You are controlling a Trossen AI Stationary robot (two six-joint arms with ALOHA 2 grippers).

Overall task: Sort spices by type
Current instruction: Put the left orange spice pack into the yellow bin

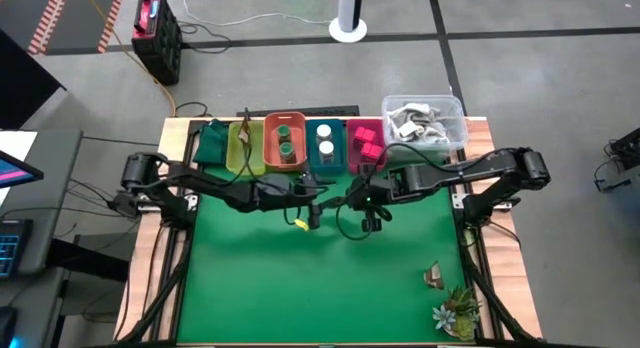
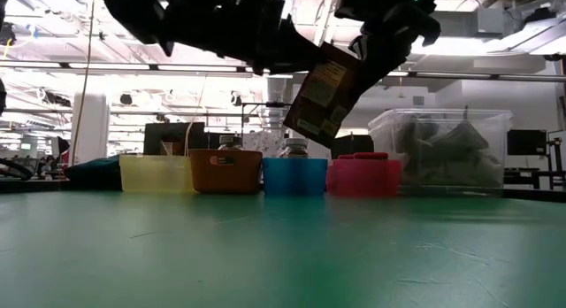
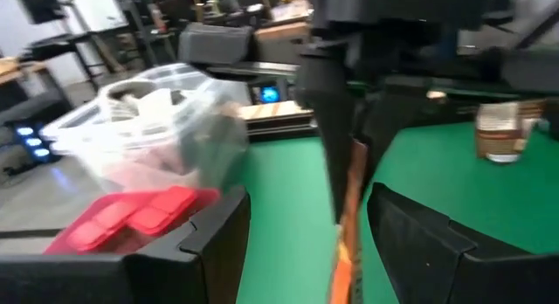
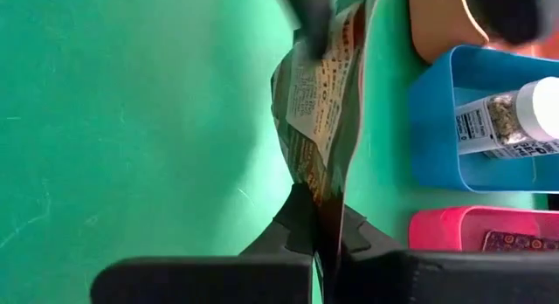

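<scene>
1. Sachet point(image 4: 321, 103) handover sat at the heart of this moment: the right gripper point(image 4: 321, 227) was closed on one edge of the brown crinkly sachet, holding it in the air above the desk point(image 1: 300, 288), roughly at the desk's centre and just short of the bins.

2. The left gripper point(image 1: 312, 210) met it from the 9 o'clock side. In its own wrist view its fingers point(image 3: 210, 243) stood parted on either side of the sachet's edge, not pressed onto it. Whether anything pinched the sachet's far end I could not tell.

3. In the low view the sachet hung tilted between the two arms, clear of the desk.

4. Outward at 12 o'clock stood the row of bins: yellow bin point(image 1: 240, 146), orange bin point(image 1: 285, 140) with little green jars, blue bin point(image 1: 324, 144) with white-capped jars, pink bin point(image 1: 365, 143) with pink blocks. A clear tub point(image 1: 425, 121) stood beside the pink bin.

5. Progress, as I judged it: jars and blocks looked sorted, and the held sachet probably belonged in the yellow bin.

6. One small brown item point(image 1: 434, 277) lay at 4 o'clock near the spiky plant point(image 1: 455, 313), likely left to sort.
</scene>
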